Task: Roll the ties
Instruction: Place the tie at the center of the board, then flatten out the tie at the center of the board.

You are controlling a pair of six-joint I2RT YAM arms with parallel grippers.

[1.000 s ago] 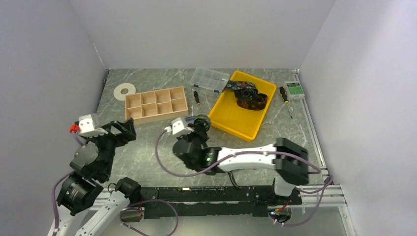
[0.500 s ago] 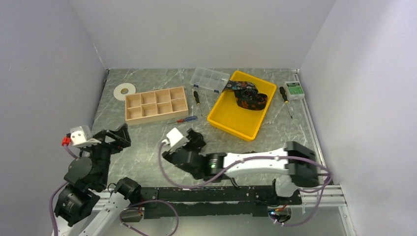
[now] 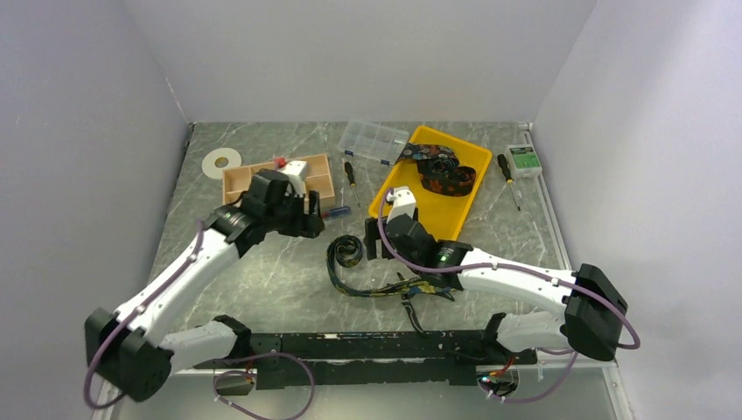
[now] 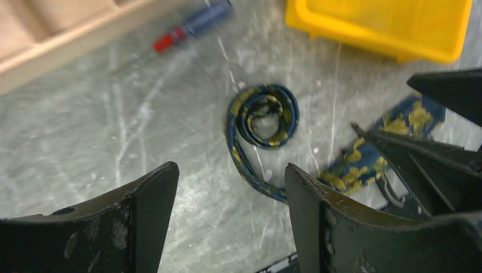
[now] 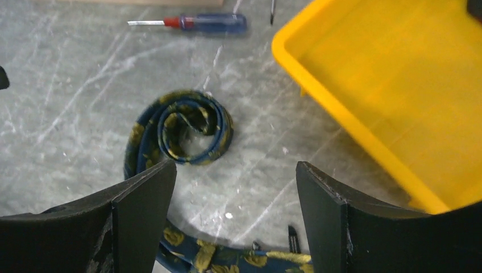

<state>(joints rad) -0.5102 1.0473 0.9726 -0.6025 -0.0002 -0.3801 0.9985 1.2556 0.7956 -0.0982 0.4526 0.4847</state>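
One tie (image 3: 347, 251), dark blue with yellow flowers, lies mid-table as a loose coil (image 4: 264, 116) whose tail curves toward the near edge and out to a flat wide end (image 4: 386, 149). My left gripper (image 3: 311, 220) hangs left of the coil, open, with bare table between its fingers (image 4: 153, 193). To the right of the coil, my right gripper (image 3: 376, 245) is also open and holds nothing. In the right wrist view the coil (image 5: 185, 128) sits beyond the left finger (image 5: 148, 199) and the tail (image 5: 227, 253) passes below. A second patterned tie (image 3: 442, 171) lies bunched in the yellow tray (image 3: 411, 219).
A wooden compartment box (image 3: 241, 185) stands behind the left gripper, with a blue-and-red screwdriver (image 3: 337, 211) beside it. Further back are a clear plastic organiser (image 3: 372, 140), a white disc (image 3: 221, 162), two dark screwdrivers (image 3: 350, 175) (image 3: 507, 171) and a green box (image 3: 525, 157).
The left arm has swung in from the left side to the middle of the table. A partly coiled tie now lies between the two grippers where the right arm blocked the view half a second ago.
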